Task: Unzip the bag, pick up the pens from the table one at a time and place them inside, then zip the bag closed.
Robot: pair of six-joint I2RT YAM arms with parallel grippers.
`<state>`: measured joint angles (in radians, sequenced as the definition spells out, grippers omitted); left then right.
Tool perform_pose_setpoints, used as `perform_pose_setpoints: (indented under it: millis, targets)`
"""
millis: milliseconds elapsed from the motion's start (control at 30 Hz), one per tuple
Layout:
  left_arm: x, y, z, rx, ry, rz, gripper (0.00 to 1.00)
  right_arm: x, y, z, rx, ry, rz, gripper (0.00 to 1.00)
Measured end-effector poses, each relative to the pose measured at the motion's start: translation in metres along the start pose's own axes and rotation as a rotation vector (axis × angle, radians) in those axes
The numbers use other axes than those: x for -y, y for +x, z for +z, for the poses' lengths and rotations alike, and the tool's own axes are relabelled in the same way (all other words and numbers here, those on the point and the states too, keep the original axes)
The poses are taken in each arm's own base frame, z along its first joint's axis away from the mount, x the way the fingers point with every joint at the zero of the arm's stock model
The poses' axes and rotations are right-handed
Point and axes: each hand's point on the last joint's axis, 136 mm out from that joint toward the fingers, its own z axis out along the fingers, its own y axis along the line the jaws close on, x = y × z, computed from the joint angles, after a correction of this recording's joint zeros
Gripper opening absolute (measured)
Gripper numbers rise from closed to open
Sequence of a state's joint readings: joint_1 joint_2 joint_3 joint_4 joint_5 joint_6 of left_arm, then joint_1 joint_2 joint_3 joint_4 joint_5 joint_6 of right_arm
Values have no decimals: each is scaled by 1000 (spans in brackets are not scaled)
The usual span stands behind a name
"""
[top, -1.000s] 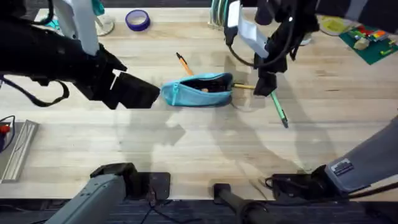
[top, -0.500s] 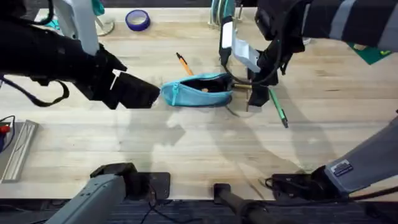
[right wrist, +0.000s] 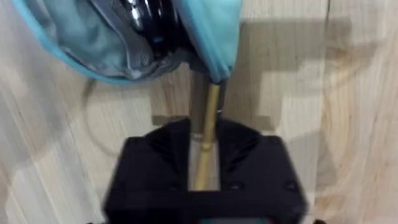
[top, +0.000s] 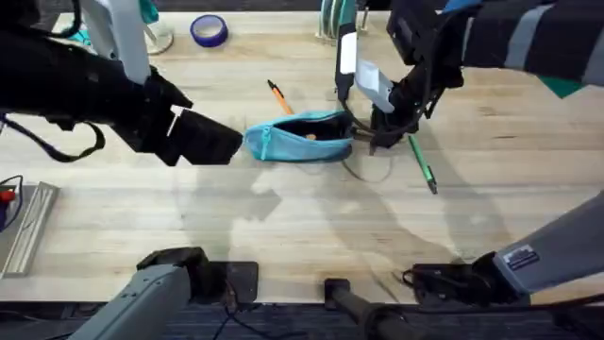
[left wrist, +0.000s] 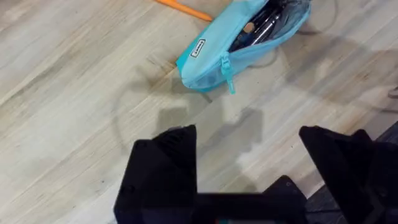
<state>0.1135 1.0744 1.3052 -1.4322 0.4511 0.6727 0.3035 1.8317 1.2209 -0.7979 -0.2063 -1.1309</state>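
Currently right gripper closing on the yellow pen at the open bag's right end, left gripper spread wide just left of the bag, orange pen and green pen lying on the bench.

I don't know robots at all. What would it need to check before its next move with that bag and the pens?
1. Bag unzipped, mouth open: ok.
2. Right gripper jaws closed on the yellow pen: not yet, still closing.
3. Yellow pen's tip aimed into the opening: cannot tell, the bag's end hides it.
4. Left gripper clear of the bag, jaws open: ok.
5. Orange pen and green pen inside: not ok, both lie on the table.
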Motion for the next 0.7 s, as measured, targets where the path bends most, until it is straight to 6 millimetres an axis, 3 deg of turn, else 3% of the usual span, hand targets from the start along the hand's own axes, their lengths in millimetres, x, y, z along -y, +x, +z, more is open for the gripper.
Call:
perform_pose_setpoints:
  millis: [67, 133, 333, 567, 700]
  targets:
    - [0, 0, 0, 0, 0, 0, 995, -2, 0, 0, 4, -10, 2, 103]
    - [0, 0, 0, 0, 0, 0, 995, -2, -2, 0, 10, -9, 5, 44]
    - [0, 0, 0, 0, 0, 0, 994, -3, -2, 0, 12, -12, 23, 39]
    - [0, 0, 0, 0, 0, 0, 995, -22, 5, -3, -29, -99, 63, 33]
    - [0, 0, 0, 0, 0, 0, 995, -17, 10, -8, -79, -99, 73, 33]
